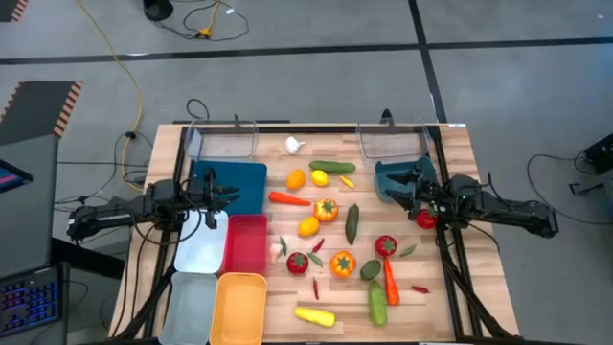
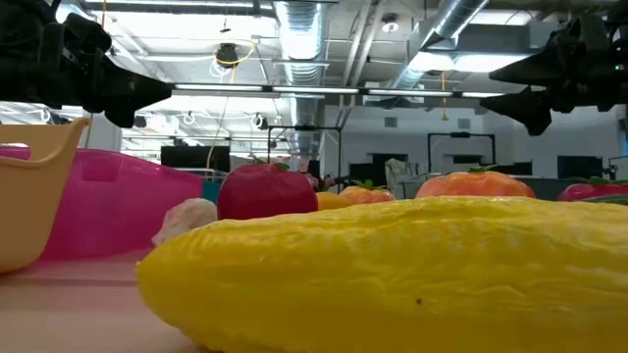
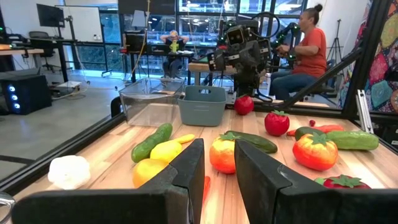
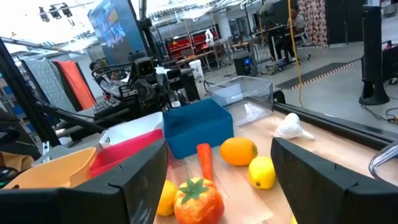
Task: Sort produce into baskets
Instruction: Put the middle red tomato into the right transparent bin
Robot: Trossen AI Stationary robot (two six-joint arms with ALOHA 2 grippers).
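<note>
A wooden table (image 1: pixel 484 216) is seen, produce scattered beside the teal basket (image 1: pixel 395 179). The right gripper (image 1: pixel 414 190), fingers spread and empty, is hung above a tomato (image 1: pixel 425 219): judged light, stiff, slippery, best pinched across its middle. The left gripper (image 1: pixel 218 195) is nearly closed, empty

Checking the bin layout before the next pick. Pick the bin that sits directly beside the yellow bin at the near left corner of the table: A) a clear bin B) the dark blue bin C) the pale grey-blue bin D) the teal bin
C: in the high view the pale grey-blue bin lies side by side with the yellow bin, while the teal bin sits across the table by the right arm.
</note>
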